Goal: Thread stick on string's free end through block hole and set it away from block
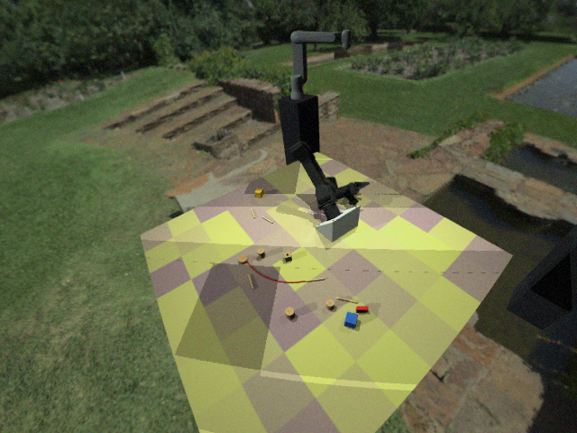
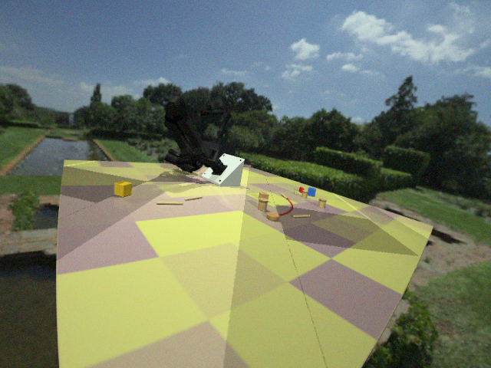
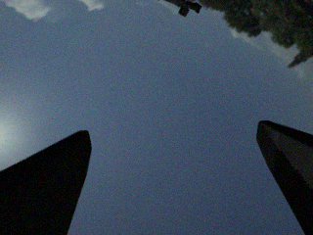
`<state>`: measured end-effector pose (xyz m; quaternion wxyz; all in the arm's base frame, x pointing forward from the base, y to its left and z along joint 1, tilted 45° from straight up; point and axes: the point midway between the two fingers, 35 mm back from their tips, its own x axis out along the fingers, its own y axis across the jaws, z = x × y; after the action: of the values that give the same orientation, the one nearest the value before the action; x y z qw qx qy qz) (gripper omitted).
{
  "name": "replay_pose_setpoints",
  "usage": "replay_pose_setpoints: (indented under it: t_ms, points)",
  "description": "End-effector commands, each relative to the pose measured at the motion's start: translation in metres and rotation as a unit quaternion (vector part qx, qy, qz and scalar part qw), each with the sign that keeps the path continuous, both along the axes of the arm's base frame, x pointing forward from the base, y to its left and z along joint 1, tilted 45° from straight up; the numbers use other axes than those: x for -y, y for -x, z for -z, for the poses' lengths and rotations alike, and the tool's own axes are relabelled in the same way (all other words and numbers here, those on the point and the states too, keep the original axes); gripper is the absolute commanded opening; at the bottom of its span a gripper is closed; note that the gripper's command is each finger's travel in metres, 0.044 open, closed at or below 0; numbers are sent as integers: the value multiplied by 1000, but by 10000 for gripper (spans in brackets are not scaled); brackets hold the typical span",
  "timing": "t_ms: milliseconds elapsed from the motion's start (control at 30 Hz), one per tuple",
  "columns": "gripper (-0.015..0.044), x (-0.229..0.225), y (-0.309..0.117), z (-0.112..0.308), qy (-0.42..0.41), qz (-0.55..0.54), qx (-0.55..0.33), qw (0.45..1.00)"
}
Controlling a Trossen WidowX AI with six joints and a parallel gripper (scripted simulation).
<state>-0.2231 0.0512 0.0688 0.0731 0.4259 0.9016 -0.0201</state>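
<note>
The round wooden button (image 1: 242, 259) lies left of the table's middle. A red string (image 1: 275, 278) curves from it to the thin stick (image 1: 313, 280), which lies flat on the table. The small wooden block with a hole (image 1: 287, 256) stands just behind the string. In the exterior view the button (image 2: 272, 216), the string (image 2: 289, 205) and the block (image 2: 263, 195) show at mid-right. My gripper (image 1: 358, 188) is folded back by the arm's base, far from the stick. In the wrist view its fingers (image 3: 173, 128) stand wide apart with only sky between them.
The white base wedge (image 1: 340, 224) stands at the far side. Loose sticks (image 1: 251, 280) (image 1: 347, 299) (image 1: 267, 219) lie about. Wooden cylinders (image 1: 261, 252) (image 1: 289, 311) (image 1: 330, 303), a blue cube (image 1: 351, 319), a red piece (image 1: 361, 308) and a yellow cube (image 1: 258, 192) are on the table.
</note>
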Motion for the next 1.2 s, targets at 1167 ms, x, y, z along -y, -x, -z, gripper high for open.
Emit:
replay_pose_setpoints:
  t_ms: [1167]
  points:
    - [440, 120, 90, -118, 504, -148, -383, 760]
